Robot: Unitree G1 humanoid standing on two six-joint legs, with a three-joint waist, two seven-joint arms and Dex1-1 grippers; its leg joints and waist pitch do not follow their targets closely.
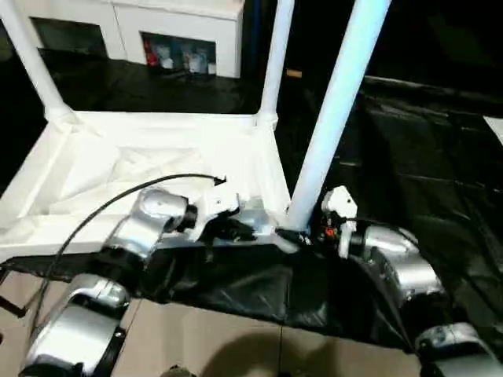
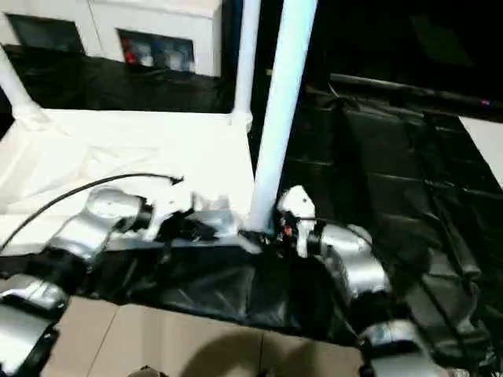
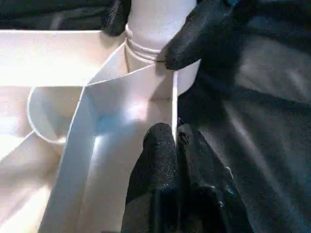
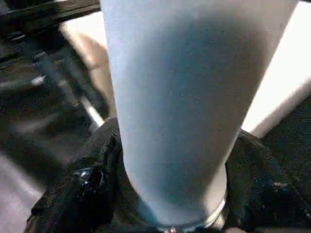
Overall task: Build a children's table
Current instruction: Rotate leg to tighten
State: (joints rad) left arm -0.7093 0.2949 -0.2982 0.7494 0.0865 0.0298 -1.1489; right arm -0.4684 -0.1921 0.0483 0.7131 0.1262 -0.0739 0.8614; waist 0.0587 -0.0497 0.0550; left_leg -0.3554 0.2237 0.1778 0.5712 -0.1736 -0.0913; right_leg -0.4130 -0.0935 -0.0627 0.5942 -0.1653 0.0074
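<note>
The tabletop lies upside down on black sheeting, ribbed side up, with two legs standing in its far corners and a third leg rising, slightly tilted, from the near right corner socket. The left gripper has its black fingers pinched together on the thin side wall just beside that socket. The right gripper straddles the base of the third leg (a finger on either side, touching it). A white cabinet stands at the far left
</note>
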